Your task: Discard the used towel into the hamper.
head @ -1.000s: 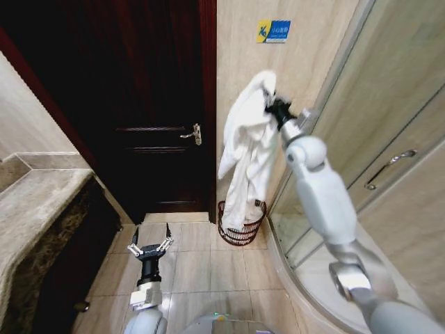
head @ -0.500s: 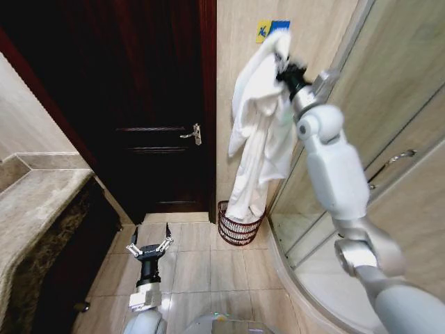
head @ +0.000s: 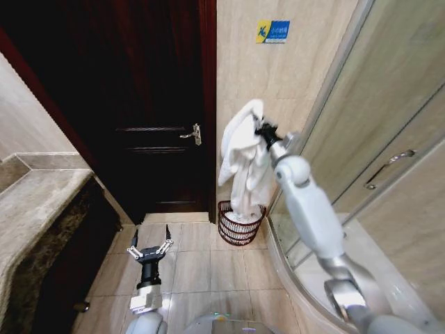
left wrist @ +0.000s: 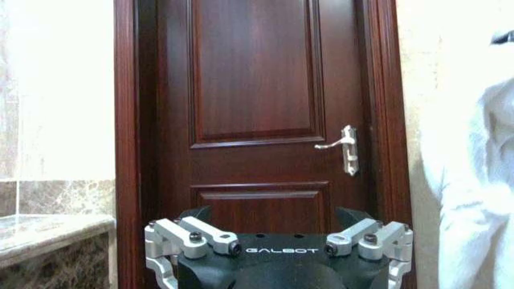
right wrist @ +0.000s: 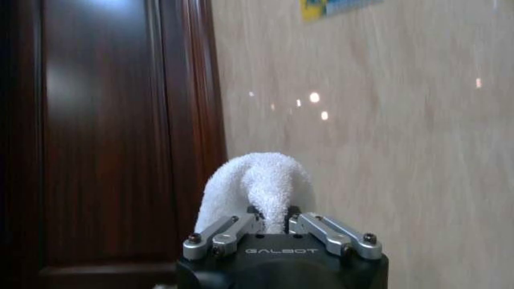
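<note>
Beige tiled floor (head: 191,268) runs up to a dark wooden door (head: 139,111) w/ a metal lever handle (head: 195,133); marble surface (head: 31,202) at the robot's left, glass shower enclosure (head: 389,125) at its right; beige wall (head: 278,76) beside the door carries a small blue/yellow sign (head: 272,31).

Right arm is stretched up and fwd from lower right of the head view, forearm rising diagonally toward the wall; right gripper (head: 264,132) sits about level w/ the door handle, clenched on the towel (head: 243,163); wrist view shows the fingers (right wrist: 233,227) pinched on a white terry fold bulging up between them, gripper (right wrist: 273,224) facing the wall.

Towel is white, bunched at the grip, hanging down in loose folds along the wall; its lower end reaches into the top of the hamper (head: 241,226).

Hamper is round, dark red-brown wire mesh, standing on the floor in the corner between door frame and shower enclosure, directly under the hanging towel.

Left arm is low, near the robot's front, pointing fwd over the floor toward the door; left gripper (head: 151,250) is spread apart, holding nothing; well apart from hamper and towel.
</note>
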